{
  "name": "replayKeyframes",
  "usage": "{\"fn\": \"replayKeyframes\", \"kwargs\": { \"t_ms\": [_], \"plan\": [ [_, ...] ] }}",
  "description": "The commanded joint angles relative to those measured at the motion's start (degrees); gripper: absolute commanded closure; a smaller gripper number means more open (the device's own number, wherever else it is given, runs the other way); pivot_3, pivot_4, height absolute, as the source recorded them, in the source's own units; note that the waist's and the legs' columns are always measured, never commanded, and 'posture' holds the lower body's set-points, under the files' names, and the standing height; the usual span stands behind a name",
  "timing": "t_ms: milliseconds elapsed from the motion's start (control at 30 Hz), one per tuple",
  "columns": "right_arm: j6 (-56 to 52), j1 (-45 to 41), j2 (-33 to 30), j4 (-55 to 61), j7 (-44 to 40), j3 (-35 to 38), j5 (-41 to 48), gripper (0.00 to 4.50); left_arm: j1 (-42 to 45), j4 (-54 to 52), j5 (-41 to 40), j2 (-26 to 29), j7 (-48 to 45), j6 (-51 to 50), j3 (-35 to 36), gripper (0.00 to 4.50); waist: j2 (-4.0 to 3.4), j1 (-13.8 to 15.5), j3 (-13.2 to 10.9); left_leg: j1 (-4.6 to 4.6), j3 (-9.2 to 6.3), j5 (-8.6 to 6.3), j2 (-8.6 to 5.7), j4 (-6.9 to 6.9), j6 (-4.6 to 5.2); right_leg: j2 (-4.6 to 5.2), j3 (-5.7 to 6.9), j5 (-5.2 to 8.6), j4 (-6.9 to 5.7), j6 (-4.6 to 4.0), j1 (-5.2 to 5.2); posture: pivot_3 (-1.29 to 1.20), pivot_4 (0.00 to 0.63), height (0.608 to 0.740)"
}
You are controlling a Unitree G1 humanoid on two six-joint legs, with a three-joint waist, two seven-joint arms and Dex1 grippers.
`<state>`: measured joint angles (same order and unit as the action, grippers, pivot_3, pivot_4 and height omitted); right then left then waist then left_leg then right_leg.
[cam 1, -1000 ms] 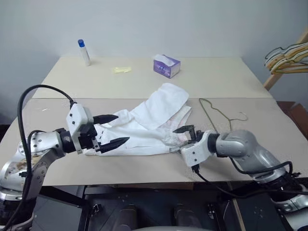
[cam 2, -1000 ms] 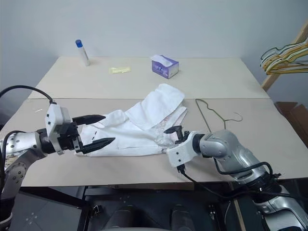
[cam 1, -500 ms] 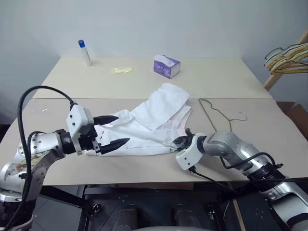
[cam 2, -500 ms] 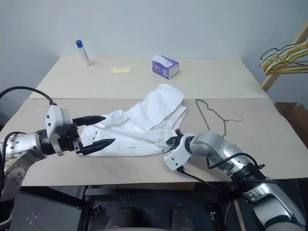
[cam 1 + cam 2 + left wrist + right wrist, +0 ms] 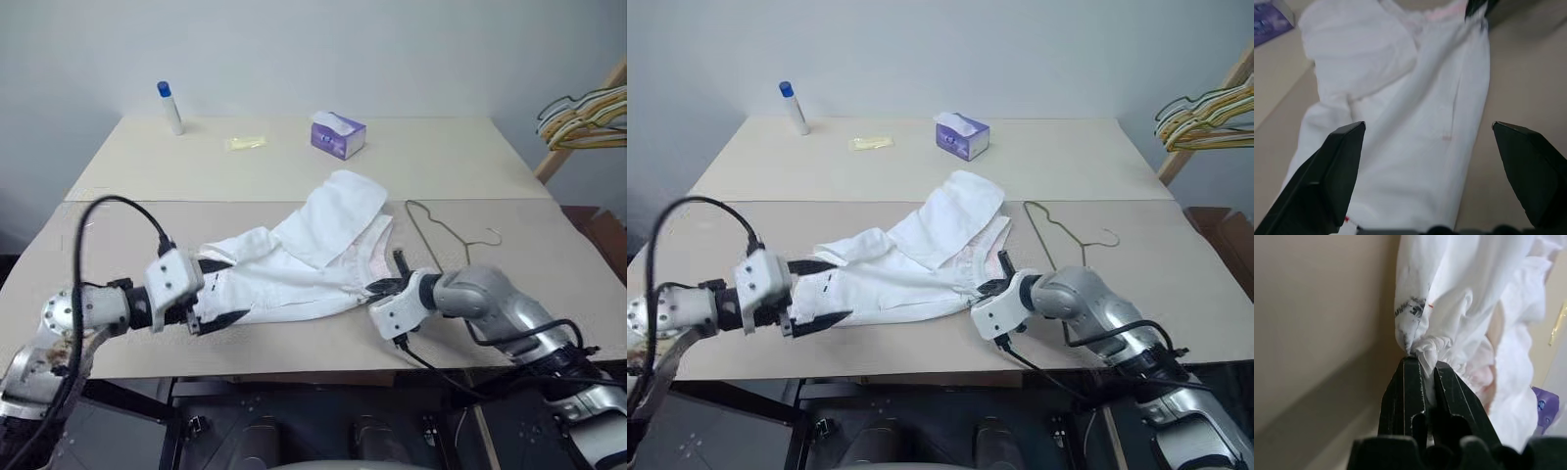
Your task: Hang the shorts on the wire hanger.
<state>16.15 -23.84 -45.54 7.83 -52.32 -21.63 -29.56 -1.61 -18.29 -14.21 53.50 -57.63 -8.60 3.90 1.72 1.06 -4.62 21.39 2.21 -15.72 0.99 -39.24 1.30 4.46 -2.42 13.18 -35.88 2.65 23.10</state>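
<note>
While the shorts (image 5: 304, 257) lie spread on the table (image 5: 460, 162), the right gripper (image 5: 1422, 374) has its jaws clamped on a bunched fold of the gathered waistband. The left gripper (image 5: 217, 292) sits at the opposite end of the cloth, jaws wide apart, one finger either side. The wire hanger (image 5: 443, 233) lies flat just beside the shorts, untouched.

I see shorts (image 5: 294, 264): soft white cloth, matt, gathered at waistband. Wire hanger (image 5: 436, 230): thin dull metal. Counter (image 5: 441, 157): smooth matt beige board. My claw fingers (image 5: 1334, 171): black, faintly glossy plastic.
</note>
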Motion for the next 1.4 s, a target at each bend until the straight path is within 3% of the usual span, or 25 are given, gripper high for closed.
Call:
{"fn": "replayKeyframes", "kwargs": {
  "t_ms": [33,200,400,500,767,900,1033,1167,1300,1400],
  "plan": [
    [0.82,-0.13,-2.11,2.17,-0.92,2.58,2.30,4.49,-0.12,5.85,9.70,3.04,-2.32,12.28,-4.43,0.00,-0.02,-0.02,0.02,-0.01,0.02,0.00,0.01,0.01,0.00,0.00,0.00,0.01,0.00,-0.02,0.00,0.10,0.027,0.740],
    [1.52,-1.16,-2.58,0.97,-0.64,2.17,2.52,4.49,3.50,13.86,20.88,4.65,-1.77,21.58,-11.26,0.00,-0.06,0.42,0.06,0.02,0.09,0.00,0.02,0.03,0.01,0.01,0.02,0.02,0.00,-0.02,0.02,0.09,0.025,0.740],
    [0.12,-1.59,-1.25,1.58,-0.30,2.18,2.35,4.49,8.35,21.59,32.97,2.86,4.94,21.92,-16.32,0.00,-1.28,0.57,1.11,-0.38,0.22,0.00,0.01,0.07,0.01,-0.01,-0.03,0.03,-0.03,0.00,-0.35,0.07,0.026,0.740],
    [0.06,-0.90,-1.53,2.09,-0.58,2.61,2.57,4.50,9.99,23.57,35.00,2.68,6.79,22.15,-17.09,0.59,-1.48,0.22,1.36,-1.23,0.30,-0.01,0.02,0.33,0.01,-0.01,-0.08,0.44,-0.09,0.14,-0.99,0.06,0.028,0.740],
    [0.06,-0.85,-1.28,2.09,-0.50,2.54,2.76,4.50,13.30,27.06,34.62,2.61,6.80,22.96,-17.16,3.22,-1.51,-0.36,1.43,-1.19,0.25,-0.01,0.07,0.38,0.02,-0.05,-0.08,0.54,-0.35,-0.12,-0.85,0.07,0.029,0.740],
    [0.59,-0.28,-1.68,2.46,-1.55,2.59,4.39,4.50,13.73,24.92,29.79,4.08,1.27,22.87,-16.44,4.48,-1.32,-0.37,1.41,-1.10,0.25,-0.01,0.07,0.37,0.03,-0.05,-0.08,0.52,-0.30,-0.16,-0.78,0.07,0.028,0.740],
    [2.31,1.32,-4.15,3.43,-4.30,3.57,9.54,4.50,10.74,18.98,15.17,10.47,-13.93,24.20,-14.01,4.48,-1.09,-0.58,1.37,-1.00,0.27,-0.05,0.11,0.40,0.07,-0.04,-0.08,0.55,-0.24,-0.18,-0.68,0.07,0.027,0.740],
    [7.45,5.66,-11.26,5.10,-11.20,4.48,19.31,4.50,4.95,13.11,1.39,16.94,-24.50,22.35,-8.94,4.48,-0.99,-0.34,1.35,-0.24,0.28,-0.08,0.12,0.30,0.06,0.00,-0.10,0.52,-0.28,-0.19,0.08,0.08,0.028,0.740],
    [10.63,6.04,-14.35,2.82,-14.46,3.94,22.68,4.50,1.38,10.74,-2.61,19.51,-29.82,22.50,-7.63,4.48,-0.94,-0.24,1.32,-0.25,0.26,-0.08,0.13,0.29,0.07,-0.01,-0.05,0.53,-0.27,-0.19,0.03,0.11,0.024,0.740],
    [9.89,1.21,-10.75,-1.12,-13.42,3.63,22.78,4.50,6.26,12.06,0.24,14.53,-26.16,22.04,-9.73,4.48,-0.92,-0.30,1.32,-0.43,0.30,-0.06,0.14,0.26,0.07,-0.06,-0.07,0.51,-0.28,-0.22,-0.12,0.11,0.017,0.740]
  ]
}}
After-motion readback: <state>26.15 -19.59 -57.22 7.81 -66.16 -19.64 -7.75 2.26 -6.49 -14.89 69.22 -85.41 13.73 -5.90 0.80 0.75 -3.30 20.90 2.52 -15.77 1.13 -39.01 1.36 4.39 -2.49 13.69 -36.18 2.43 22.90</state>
